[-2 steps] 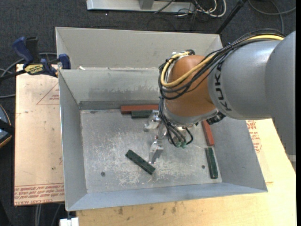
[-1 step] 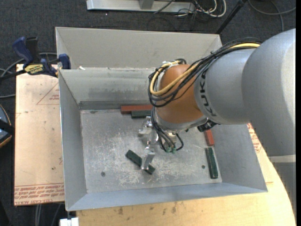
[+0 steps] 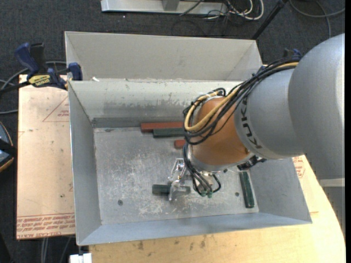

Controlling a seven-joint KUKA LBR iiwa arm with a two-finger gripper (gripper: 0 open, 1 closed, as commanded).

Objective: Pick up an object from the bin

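**Near the bin's front, gripper low beside a small dark block**

Toward the front of the grey bin [image 3: 118, 158], a little right of its middle, the gripper [image 3: 179, 186] hangs close above the scuffed floor, under the orange wrist cover [image 3: 216, 138] and its looped cables. Whether it is spread or pressed together cannot be told from this angle. A small dark block [image 3: 160, 189] lies flat on the floor just beside the gripper's tip, on the view's left side of it, touching or almost touching. Along the foot of the back wall a red-brown bar [image 3: 156, 126] and a dark bar [image 3: 166, 132] lie side by side, with a small red piece [image 3: 179, 143] just in front of them. A dark green stick [image 3: 247, 190] lies near the right wall, well apart from the block.
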